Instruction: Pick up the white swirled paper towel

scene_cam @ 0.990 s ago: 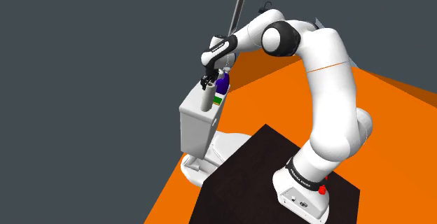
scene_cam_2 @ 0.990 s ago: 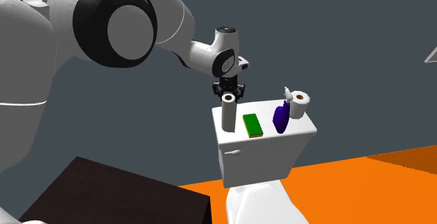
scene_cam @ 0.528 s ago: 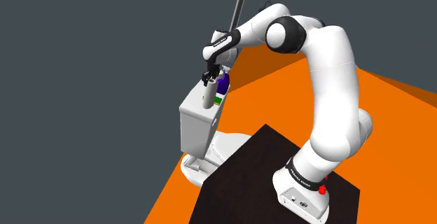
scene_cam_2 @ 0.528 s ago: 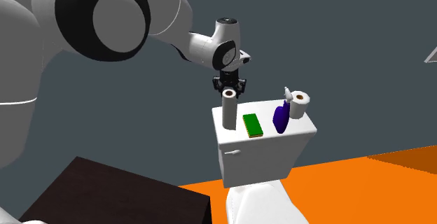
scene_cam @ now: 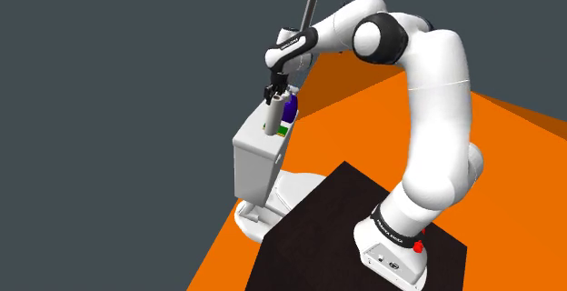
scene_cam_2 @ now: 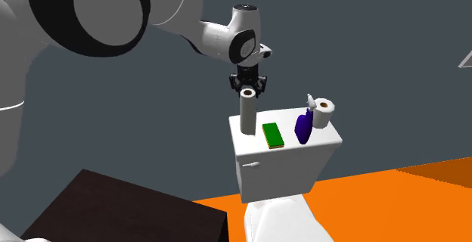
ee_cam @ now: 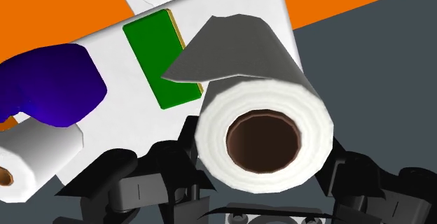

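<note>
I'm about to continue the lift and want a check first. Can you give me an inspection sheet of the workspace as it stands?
Surface: white toilet tank lid, carrying three items.
Job's things: white paper towel roll, upright at the lid's end on the second exterior view's left. Its base is clear of the lid.
Clutter: green sponge, purple spray bottle and small toilet roll, lined up along the lid and apart from the towel roll.
Grippers: gripper pointing down, jaws shut on the towel roll near its top.
Cables: nothing seen.
Surroundings: orange floor, grey wall, dark stand.
</note>
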Robot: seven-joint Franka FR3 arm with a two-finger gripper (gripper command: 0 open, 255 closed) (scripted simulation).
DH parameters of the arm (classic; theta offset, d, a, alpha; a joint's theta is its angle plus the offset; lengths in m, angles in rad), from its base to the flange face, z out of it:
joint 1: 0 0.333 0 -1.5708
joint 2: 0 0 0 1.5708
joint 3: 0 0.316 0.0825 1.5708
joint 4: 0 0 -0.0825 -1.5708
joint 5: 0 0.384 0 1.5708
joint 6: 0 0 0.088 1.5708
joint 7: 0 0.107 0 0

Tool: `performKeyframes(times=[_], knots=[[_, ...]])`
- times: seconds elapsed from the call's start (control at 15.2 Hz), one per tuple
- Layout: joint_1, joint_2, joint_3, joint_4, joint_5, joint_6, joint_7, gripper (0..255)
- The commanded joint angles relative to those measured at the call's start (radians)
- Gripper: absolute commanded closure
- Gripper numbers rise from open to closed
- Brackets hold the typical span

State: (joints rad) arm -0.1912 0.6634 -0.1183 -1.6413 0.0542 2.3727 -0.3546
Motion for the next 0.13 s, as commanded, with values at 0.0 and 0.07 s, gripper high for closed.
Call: performKeyframes(times=[0.0, 0.07], knots=[[0.001, -0.006, -0.001, 0.007, -0.001, -0.013, 0.001, 255], [0.001, -0.006, -0.001, 0.007, -0.001, -0.013, 0.001, 255]])
